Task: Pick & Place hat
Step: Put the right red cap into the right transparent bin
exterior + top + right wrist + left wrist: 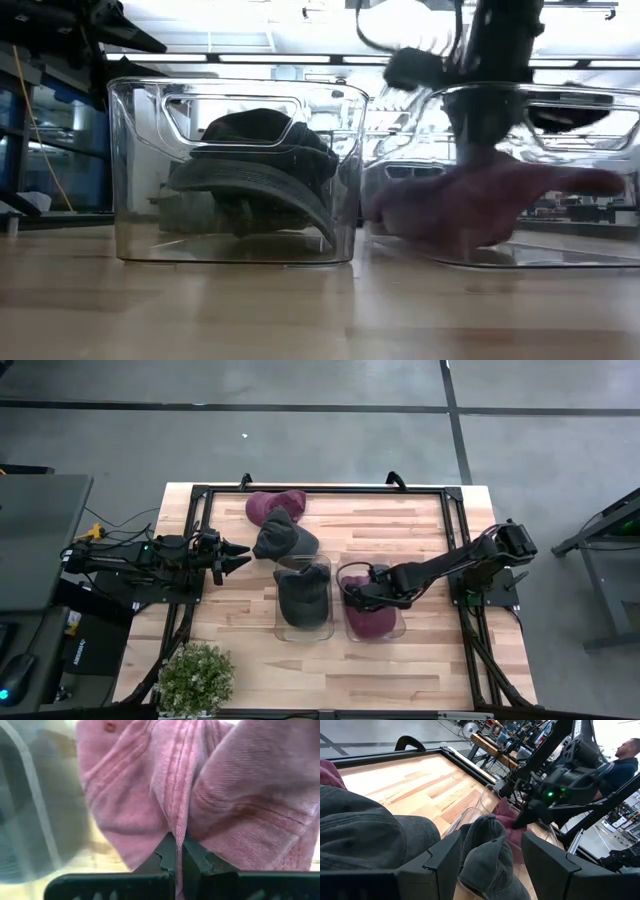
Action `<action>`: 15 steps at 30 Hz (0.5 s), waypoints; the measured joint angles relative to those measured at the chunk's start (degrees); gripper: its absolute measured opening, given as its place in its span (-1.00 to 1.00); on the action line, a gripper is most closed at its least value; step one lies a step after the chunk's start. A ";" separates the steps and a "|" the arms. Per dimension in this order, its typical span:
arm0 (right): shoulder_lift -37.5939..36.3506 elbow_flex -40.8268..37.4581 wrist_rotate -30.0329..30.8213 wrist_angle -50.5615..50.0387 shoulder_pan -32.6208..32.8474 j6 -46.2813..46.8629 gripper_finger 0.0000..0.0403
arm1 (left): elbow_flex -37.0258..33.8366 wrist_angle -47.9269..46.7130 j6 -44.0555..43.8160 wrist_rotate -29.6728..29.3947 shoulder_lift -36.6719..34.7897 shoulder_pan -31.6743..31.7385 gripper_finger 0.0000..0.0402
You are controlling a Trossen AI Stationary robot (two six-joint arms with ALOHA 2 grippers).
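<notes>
My right tool (pixel 352 593) is clamped tight on a fold of the maroon hat (pixel 372 618), w/ the fabric pinched between both fingertips (pixel 172 851) in the wrist view. That hat sits in the right clear bin (pixel 399 632), near the tabletop's middle, w/ my tool inside the bin's rim. In the low view the hat (pixel 480 200) droops inside the bin, its underside on or just above the bin floor; can't tell which.

Left clear bin (pixel 325 632) is just beside the right one and holds a dark grey hat (pixel 303 597), crown up, brim toward the front edge in the low view (pixel 262 170).

My left tool (pixel 238 555) hangs at the left side of the tabletop (pixel 330 680), fingers spread apart, nothing between them, pointing toward a second dark grey hat (pixel 283 539) that lies loose on the wood just beyond its tips. Behind that one, near the far edge, a second maroon hat (pixel 275 505) lies touching it.

Small potted plant (pixel 195 678) sits at the front left corner. A person (pixel 622 762) shows beyond the tabletop in the left wrist view.
</notes>
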 joint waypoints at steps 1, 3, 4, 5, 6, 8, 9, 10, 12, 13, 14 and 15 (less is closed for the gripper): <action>0.00 -0.96 -0.09 0.91 0.00 0.24 -1.00 | 0.00 -0.01 0.00 0.00 -0.01 0.01 -0.02; 0.00 -2.37 0.04 2.01 0.00 1.10 -1.00 | 0.00 -0.02 0.02 0.00 -0.01 0.01 -0.02; 0.00 -2.86 0.05 2.38 0.00 1.28 -1.00 | 0.00 0.00 0.00 0.02 0.00 0.02 -0.02; 0.00 -3.15 -0.07 2.65 0.02 1.29 -1.00 | 0.00 0.00 0.02 0.00 -0.02 0.00 -0.02; 0.00 -3.42 -0.10 3.11 0.02 1.19 -1.00 | 0.00 0.00 0.02 0.02 0.00 0.00 -0.02; 0.00 -3.44 0.11 3.15 0.02 0.79 -1.00 | 0.00 -0.02 0.00 0.02 -0.02 0.01 -0.02; 0.00 -3.32 0.28 3.10 0.02 0.29 -1.00 | 0.00 -0.01 0.01 0.01 -0.02 0.01 -0.02; -0.09 -3.25 0.33 3.12 0.02 -0.31 -1.00 | 0.00 0.00 0.01 0.00 0.00 0.00 -0.02; -0.38 -3.25 0.39 3.13 0.02 -0.97 -0.99 | 0.00 -0.02 0.02 0.02 -0.02 0.00 -0.02; -0.48 -3.25 0.39 3.13 0.02 -1.45 -0.98 | 0.00 0.00 0.02 0.00 -0.02 0.02 -0.02; -0.73 -3.25 0.40 3.13 0.02 -2.05 -0.97 | 0.00 -0.02 0.00 0.02 -0.02 0.00 -0.02; -0.97 -3.25 0.43 3.13 0.02 -2.64 -0.95 | 0.00 0.00 0.00 0.00 -0.02 0.00 -0.02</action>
